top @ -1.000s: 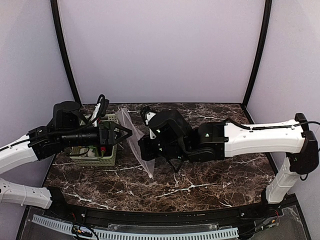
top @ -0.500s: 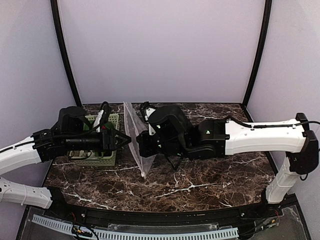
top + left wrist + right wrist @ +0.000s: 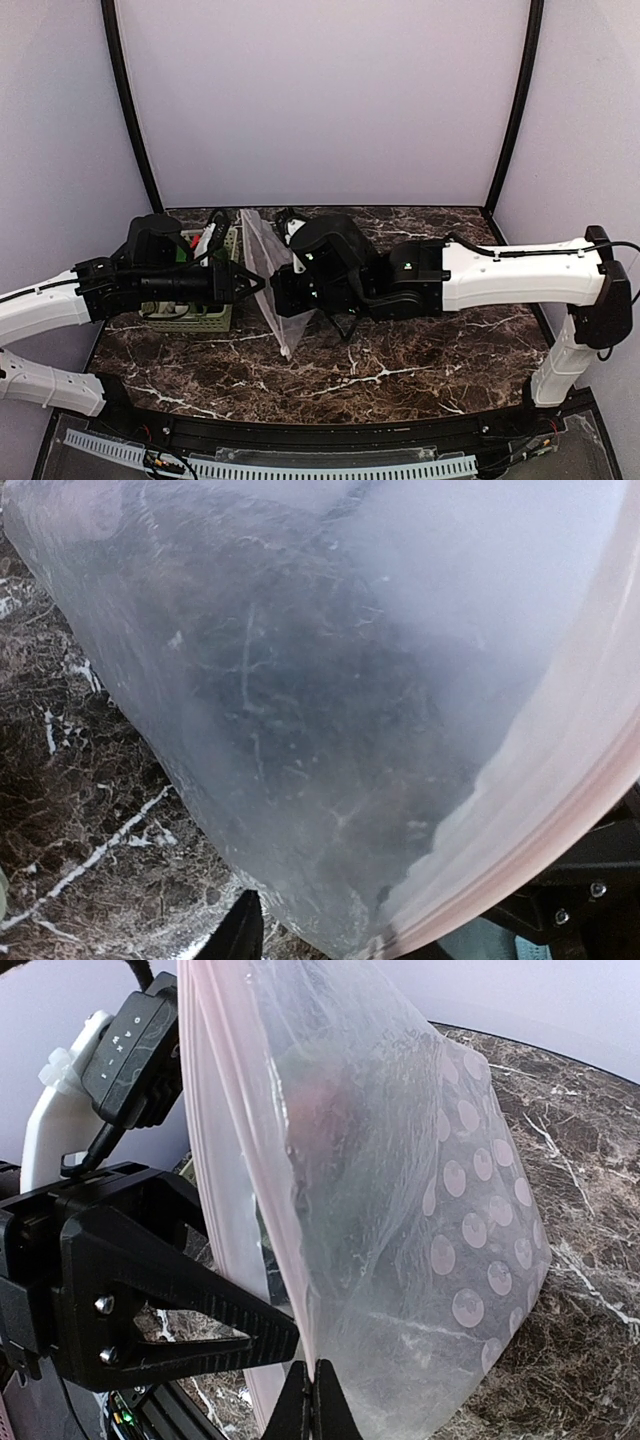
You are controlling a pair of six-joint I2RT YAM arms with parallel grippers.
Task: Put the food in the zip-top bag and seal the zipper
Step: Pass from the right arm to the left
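Note:
The zip-top bag [image 3: 268, 290] stands on edge between my two arms, clear with white dots [image 3: 430, 1210] and nothing visible inside. My right gripper [image 3: 315, 1395] is shut on the pinkish zipper [image 3: 235, 1140] strip at the mouth's lower end. From the left, my left gripper [image 3: 262, 285] reaches the mouth with its jaws narrowed but still open. One of its fingers [image 3: 245, 932] shows beside the bag [image 3: 300, 680]; the other is hidden behind the plastic. The food lies in the basket, mostly hidden under my left arm.
The pale green mesh basket [image 3: 200, 322] sits at the left of the dark marble table [image 3: 400, 370], directly beneath my left arm. Purple walls and black corner posts enclose the table on three sides.
My left gripper is still at the bag's mouth. The right gripper has shifted the bag slightly left, still shut on it.

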